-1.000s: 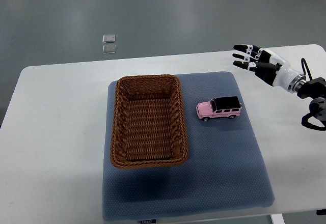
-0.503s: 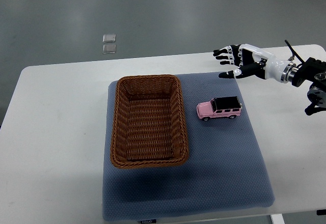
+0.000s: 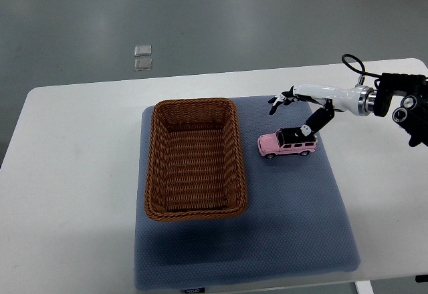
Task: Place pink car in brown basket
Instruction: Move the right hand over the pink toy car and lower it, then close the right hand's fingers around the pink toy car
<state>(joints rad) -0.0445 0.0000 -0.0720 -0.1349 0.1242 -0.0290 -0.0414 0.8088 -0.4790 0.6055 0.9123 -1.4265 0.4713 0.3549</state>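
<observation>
Right hand [image 3: 302, 110] spread open over pink car [image 3: 287, 142], thumb at roof; beside brown basket [image 3: 194, 158] on blue mat [image 3: 294, 220].

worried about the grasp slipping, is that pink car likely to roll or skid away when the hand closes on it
The pink car probably rolls lengthwise, since it stands on its wheels. The textured blue mat may damp skidding. It looks rigid and small, so the open right hand, thumb down by its roof, should manage it.

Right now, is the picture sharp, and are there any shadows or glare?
Top view: evenly lit and sharp, no glare; a soft dark shadow lies on the blue mat below the brown basket; the pink car and right robot hand show no blur.
</observation>
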